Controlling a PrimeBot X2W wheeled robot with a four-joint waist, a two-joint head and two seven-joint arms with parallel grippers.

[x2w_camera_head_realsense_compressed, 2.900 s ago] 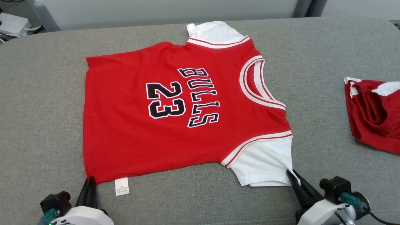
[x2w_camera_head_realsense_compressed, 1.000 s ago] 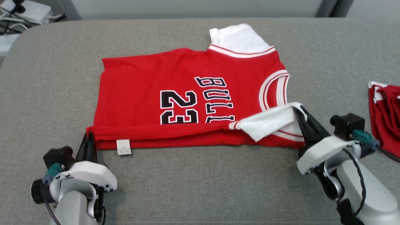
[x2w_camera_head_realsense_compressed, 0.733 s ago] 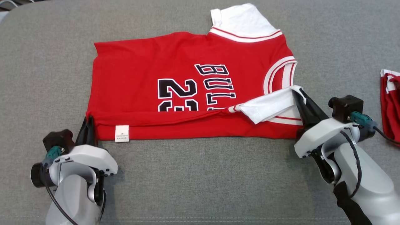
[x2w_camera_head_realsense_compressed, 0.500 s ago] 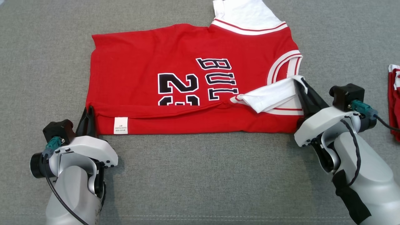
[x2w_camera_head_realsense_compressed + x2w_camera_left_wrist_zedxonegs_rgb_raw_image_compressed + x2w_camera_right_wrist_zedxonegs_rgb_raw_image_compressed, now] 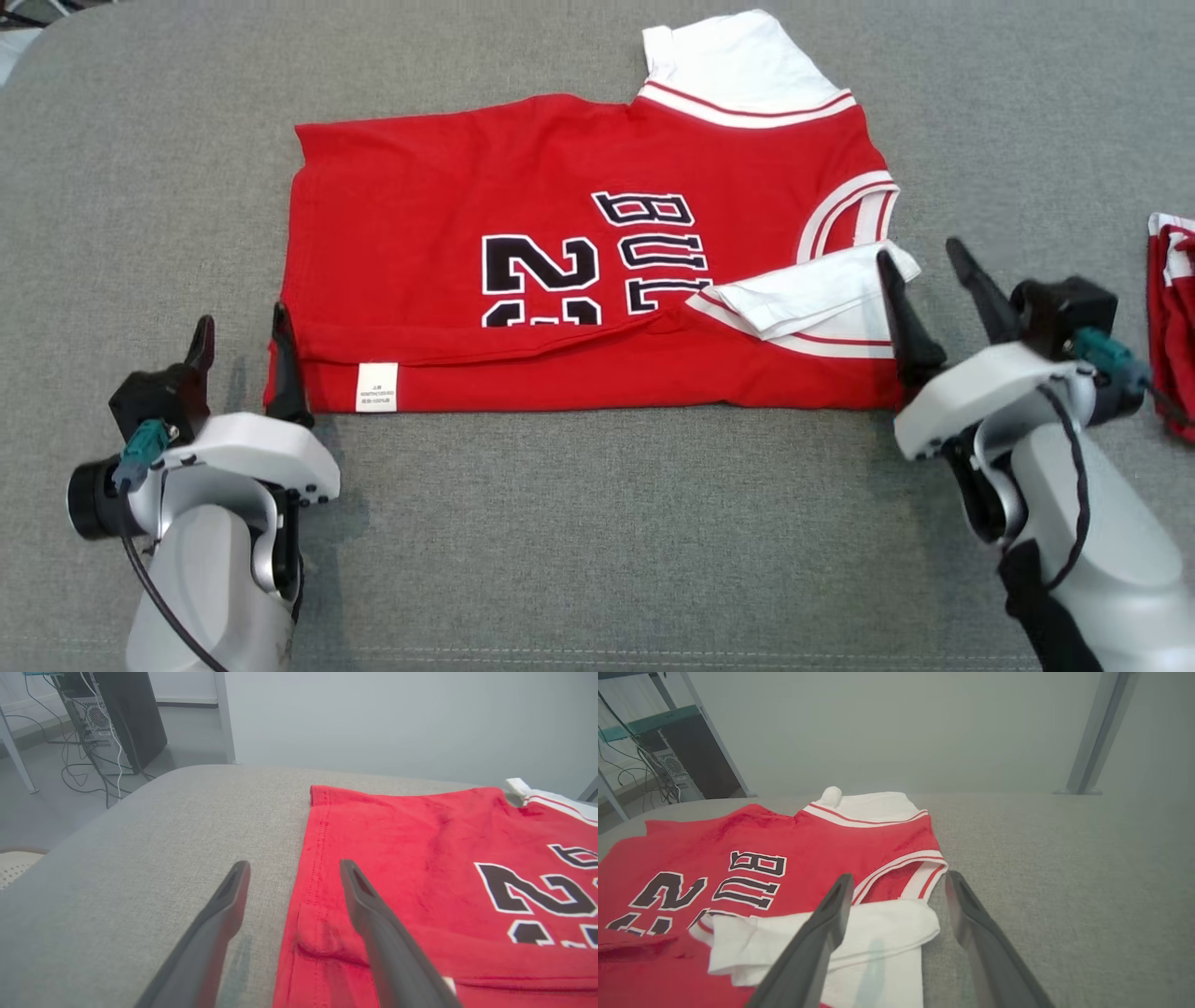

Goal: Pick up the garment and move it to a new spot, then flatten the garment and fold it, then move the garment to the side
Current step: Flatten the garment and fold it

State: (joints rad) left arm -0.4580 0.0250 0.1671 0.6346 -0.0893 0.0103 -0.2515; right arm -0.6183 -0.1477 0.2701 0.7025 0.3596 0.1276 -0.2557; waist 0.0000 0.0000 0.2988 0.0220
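Note:
The garment (image 5: 448, 187) is a red jersey with black lettering and white sleeves, lying on the grey cushion (image 5: 597, 523). Its near edge is folded back over the body, covering the lower half of the lettering, and a white label (image 5: 376, 386) shows on the fold. The near white sleeve (image 5: 812, 289) lies folded onto the red cloth. My left gripper (image 5: 241, 322) stands open at the garment's near left corner, with one finger over the hem (image 5: 322, 933). My right gripper (image 5: 918, 252) is open at the near right corner beside the folded sleeve (image 5: 859, 933). Neither holds cloth.
Another red and white garment (image 5: 1174, 308) lies bunched at the cushion's right edge. Beyond the cushion's far left stand a computer tower (image 5: 117, 714) and cables on the floor. A metal post (image 5: 1097, 732) rises behind the cushion on the right.
Both grippers have opened and let go of the folded edge and the sleeve, which now rest on the garment. Before that they carried the near edge up over the jersey.

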